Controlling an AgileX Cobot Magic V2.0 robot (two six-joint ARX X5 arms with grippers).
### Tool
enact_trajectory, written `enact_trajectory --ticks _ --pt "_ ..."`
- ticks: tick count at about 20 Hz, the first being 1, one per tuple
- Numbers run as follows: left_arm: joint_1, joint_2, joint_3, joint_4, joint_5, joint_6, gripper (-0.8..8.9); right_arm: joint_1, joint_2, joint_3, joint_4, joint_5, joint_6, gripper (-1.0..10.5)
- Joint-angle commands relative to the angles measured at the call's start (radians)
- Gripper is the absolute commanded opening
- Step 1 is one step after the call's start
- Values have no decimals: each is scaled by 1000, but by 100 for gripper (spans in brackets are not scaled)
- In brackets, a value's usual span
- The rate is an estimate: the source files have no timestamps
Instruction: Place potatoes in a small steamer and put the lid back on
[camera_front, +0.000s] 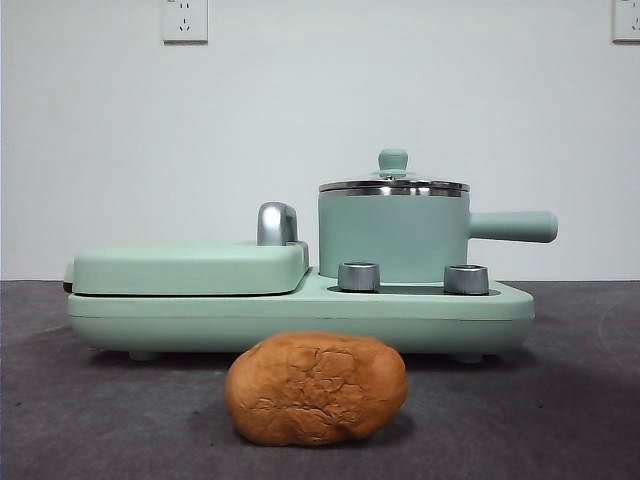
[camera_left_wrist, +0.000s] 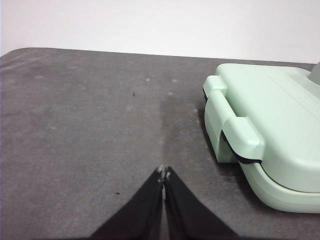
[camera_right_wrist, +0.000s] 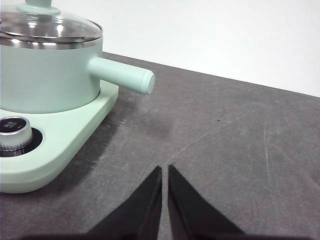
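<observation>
Bread roll on the table before the lidded steamer, well apart from both closed, empty grippers.

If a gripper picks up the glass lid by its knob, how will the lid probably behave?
The lid looks rigid: glass with a steel rim, so probably breakable if dropped. Its knob is small, smooth and rounded, so fingers may slip. It sits flat on the steamer, so it should lift straight up.

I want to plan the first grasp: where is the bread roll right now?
In the front view the bread roll lies on the dark table, near the camera, just in front of the mint-green cooker base and below the lidded steamer.
</observation>
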Motion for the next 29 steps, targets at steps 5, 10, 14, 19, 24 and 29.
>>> enact_trajectory --ticks 5,10,14,19,24,29 --pt "1 0 -18 28 1 -94 6 0 -2 -4 11 -4 12 17" --pt "1 0 -18 28 3 -272 6 0 -2 -3 19 0 132 17" --pt "1 0 -18 29 19 -422 6 0 -2 -3 34 -3 234 17" --pt "1 0 -18 54 19 -449 6 0 -2 -3 107 -3 366 16" --pt "1 1 -16 164 22 -603 6 0 -2 13 182 -4 504 16" --pt "1 11 44 181 138 -612 8 0 7 98 122 -8 582 16"
